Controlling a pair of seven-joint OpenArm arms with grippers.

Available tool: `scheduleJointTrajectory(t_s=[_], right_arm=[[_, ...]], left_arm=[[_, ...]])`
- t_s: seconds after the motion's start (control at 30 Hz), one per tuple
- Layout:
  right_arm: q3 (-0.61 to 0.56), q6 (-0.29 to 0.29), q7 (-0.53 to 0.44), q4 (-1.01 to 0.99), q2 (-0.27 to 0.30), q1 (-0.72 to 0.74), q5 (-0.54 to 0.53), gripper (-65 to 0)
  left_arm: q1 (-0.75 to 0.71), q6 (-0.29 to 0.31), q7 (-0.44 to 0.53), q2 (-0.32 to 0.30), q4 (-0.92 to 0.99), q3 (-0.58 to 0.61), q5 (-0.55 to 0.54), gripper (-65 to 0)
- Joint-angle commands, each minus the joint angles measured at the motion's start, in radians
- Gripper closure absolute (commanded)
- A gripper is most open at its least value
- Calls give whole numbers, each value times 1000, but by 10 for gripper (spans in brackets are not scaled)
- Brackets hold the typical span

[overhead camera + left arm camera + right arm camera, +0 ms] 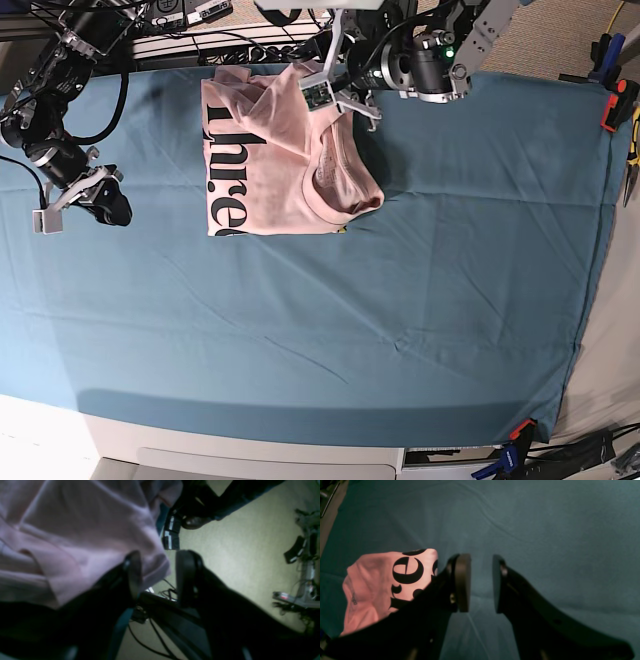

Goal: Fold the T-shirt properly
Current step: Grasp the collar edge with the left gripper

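The pale pink T-shirt [285,160] lies at the far middle of the table, partly folded, with black lettering down its left side and the collar toward the right. At the shirt's far edge my left gripper [338,95] hovers. In the left wrist view its jaws stand apart [158,576]; bunched T-shirt fabric [75,540] lies against the left finger [132,572] and reaches partway into the gap, short of the other finger. My right gripper [110,203] is far left of the shirt, open over bare cloth [481,582]. A T-shirt corner [382,580] with lettering shows to its left.
A teal table cloth [400,300] covers the table. Clamps hold it at the right edge [610,100] and the front right corner [515,440]. Cables and arm bases [180,20] crowd the far edge. Floor and a metal stand [305,580] lie beyond the table.
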State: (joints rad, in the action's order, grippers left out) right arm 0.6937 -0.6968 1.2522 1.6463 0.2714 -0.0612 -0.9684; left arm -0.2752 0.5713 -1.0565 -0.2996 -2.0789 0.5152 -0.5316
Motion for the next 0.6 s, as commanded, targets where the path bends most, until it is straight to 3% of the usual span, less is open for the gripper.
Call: scheduleJointTrajectory(t_s=[0.0,0.17,0.4,0.57], right_arm=[[6,-1,-26,13,19,12,-23,-155],[5,-1,-25,13,20,11,-25,-155],[6,-1,-18,13,19,11,-25,-155],[5,-1,-18,13,19,11,-25,-155]], left_arm=[[-23,103,-87,-35,-15,20,-100,-245],[-10,127,-157,-71,-15,20,-255,-245],[56,127,-154,-126,-15,20,-266,-245],[62,127,-133,-127,-15,21,-253,-245]])
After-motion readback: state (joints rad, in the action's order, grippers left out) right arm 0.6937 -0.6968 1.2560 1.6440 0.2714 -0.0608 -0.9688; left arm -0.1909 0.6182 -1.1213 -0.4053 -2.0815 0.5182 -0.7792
